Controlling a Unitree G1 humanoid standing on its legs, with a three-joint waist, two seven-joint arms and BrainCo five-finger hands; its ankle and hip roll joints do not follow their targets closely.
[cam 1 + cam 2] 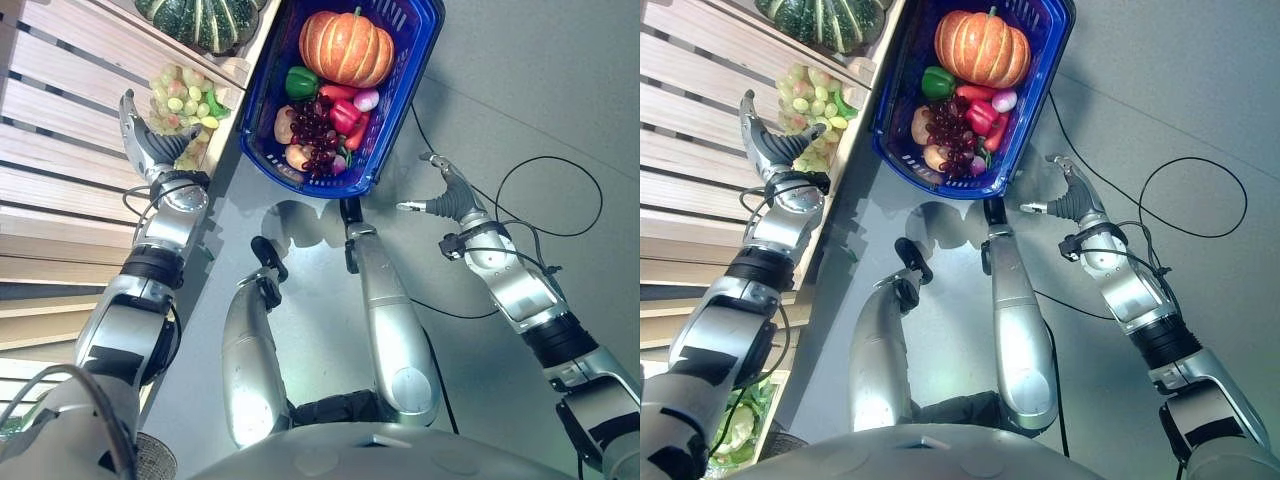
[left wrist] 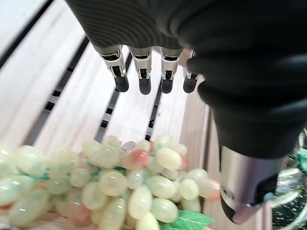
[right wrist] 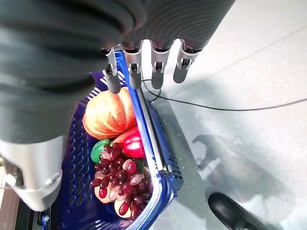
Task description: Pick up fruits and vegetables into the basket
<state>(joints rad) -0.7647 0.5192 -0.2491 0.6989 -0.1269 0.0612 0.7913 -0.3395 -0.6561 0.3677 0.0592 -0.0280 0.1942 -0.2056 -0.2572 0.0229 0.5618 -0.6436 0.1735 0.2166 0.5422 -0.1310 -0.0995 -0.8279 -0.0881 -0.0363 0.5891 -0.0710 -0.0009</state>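
Observation:
A bunch of pale green grapes (image 1: 181, 96) lies at the edge of a slatted wooden shelf (image 1: 60, 150). My left hand (image 1: 150, 143) is just beside the bunch, fingers (image 2: 143, 73) straight and open, with the grapes (image 2: 120, 187) between fingers and thumb but not gripped. The blue basket (image 1: 421, 60) sits on the grey floor, holding an orange pumpkin (image 1: 346, 46), a green pepper (image 1: 300, 82), a red pepper (image 1: 345, 115), purple grapes (image 1: 314, 135) and other produce. My right hand (image 1: 452, 202) hovers open to the right of the basket (image 3: 149, 129), holding nothing.
A dark green striped squash (image 1: 200, 20) rests on the shelf behind the green grapes. A lower crate with leafy greens (image 1: 738, 425) shows at the shelf's near end. Open grey floor (image 1: 540, 90) lies to the right of the basket.

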